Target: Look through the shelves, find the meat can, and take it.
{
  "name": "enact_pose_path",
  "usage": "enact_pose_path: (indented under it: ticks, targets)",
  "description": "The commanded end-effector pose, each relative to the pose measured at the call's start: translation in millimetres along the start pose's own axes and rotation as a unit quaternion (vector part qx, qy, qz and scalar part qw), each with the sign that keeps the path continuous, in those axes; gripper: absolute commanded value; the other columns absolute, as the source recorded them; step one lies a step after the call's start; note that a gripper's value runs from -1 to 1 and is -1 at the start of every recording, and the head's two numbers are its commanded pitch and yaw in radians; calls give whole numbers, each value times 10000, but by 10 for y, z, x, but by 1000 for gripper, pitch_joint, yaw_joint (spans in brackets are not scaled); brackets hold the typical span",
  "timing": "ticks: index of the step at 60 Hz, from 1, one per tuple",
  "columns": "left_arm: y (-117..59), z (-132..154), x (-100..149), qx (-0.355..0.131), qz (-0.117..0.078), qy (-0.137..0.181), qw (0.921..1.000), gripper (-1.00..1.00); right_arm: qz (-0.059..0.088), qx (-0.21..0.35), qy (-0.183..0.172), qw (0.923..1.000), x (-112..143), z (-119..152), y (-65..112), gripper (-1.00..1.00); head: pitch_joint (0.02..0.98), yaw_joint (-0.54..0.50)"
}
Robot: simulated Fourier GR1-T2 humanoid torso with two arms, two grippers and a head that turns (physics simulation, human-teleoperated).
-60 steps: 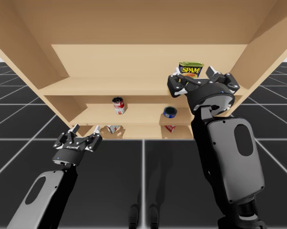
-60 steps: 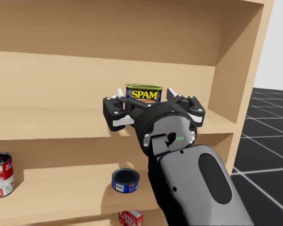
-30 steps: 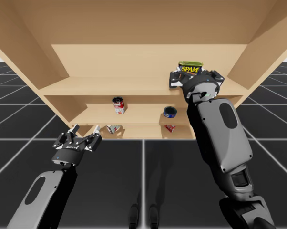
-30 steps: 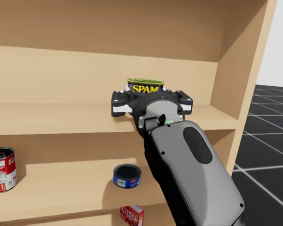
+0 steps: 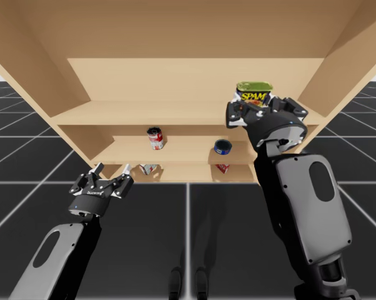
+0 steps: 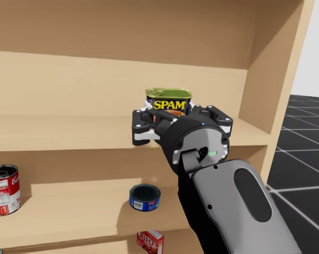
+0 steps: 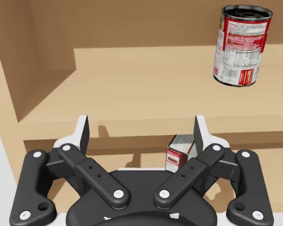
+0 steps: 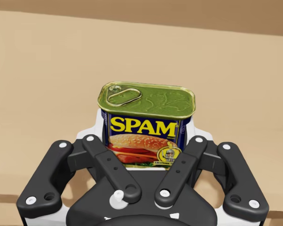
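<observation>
Since the earlier frame the right gripper (image 8: 145, 137), clamped on the meat can (image 8: 146, 117), has drawn back from the top shelf (image 5: 144, 113). The can stands upright at 1 o'clock of the blue tin (image 5: 223, 147). The left gripper (image 7: 141, 128) hangs low, fingers apart.

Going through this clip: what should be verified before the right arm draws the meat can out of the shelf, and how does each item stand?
1. Right gripper shut on the meat can: ok, gripped from both sides.
2. Can upright: ok.
3. Can's base off the top shelf: cannot tell, the gripper hides it.
4. Other goods out of the way: ok, the blue can and red-and-white can stand one shelf lower.
5. Left gripper away from the can: ok, open, low before the lower shelves.
</observation>
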Motion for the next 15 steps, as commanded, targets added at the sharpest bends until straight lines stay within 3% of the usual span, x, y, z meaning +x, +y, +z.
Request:
enact_pose_path:
  ticks: [1, 15]
  targets:
    - [1, -6, -6, 4, -18, -1, 10000, -1000, -106, -422, -422, 9982, 226, 300, -152, 981, 341, -277]
    - [-9, -8, -13, 6, -33, -7, 10000, -1000, -145, -79, -752, 9970, 333, 926, -249, 947, 344, -271]
